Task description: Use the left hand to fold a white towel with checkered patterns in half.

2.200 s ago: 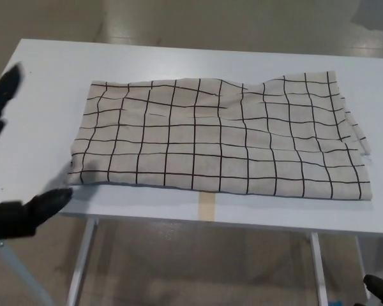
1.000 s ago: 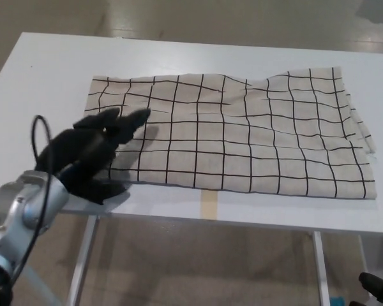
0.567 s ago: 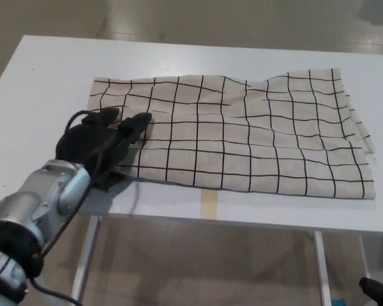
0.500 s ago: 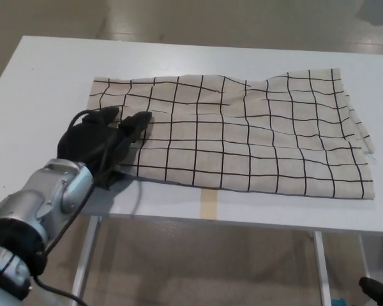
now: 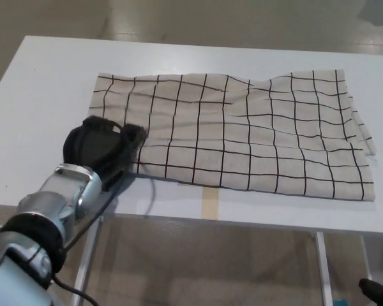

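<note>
The white towel with a black checkered grid (image 5: 242, 127) lies spread flat across the white table (image 5: 45, 83), long side running left to right. My left hand (image 5: 102, 150) rests on the towel's near left corner and hides it. Its fingers (image 5: 133, 137) are curled down into the cloth, and small creases fan out from them. The silver forearm (image 5: 64, 197) comes up from the bottom left. Only a small black bit of my right hand (image 5: 375, 290) shows at the bottom right corner, below the table's level.
A strip of beige tape (image 5: 209, 203) sits on the table's front edge below the towel's middle. Bare table surface lies left of and behind the towel. White table legs (image 5: 323, 268) and the floor show beneath the front edge.
My left hand's fingers, stretched out over the towel a second ago, have curled in on the near left corner. The cloth beside them has puckered. The view has shifted slightly.
</note>
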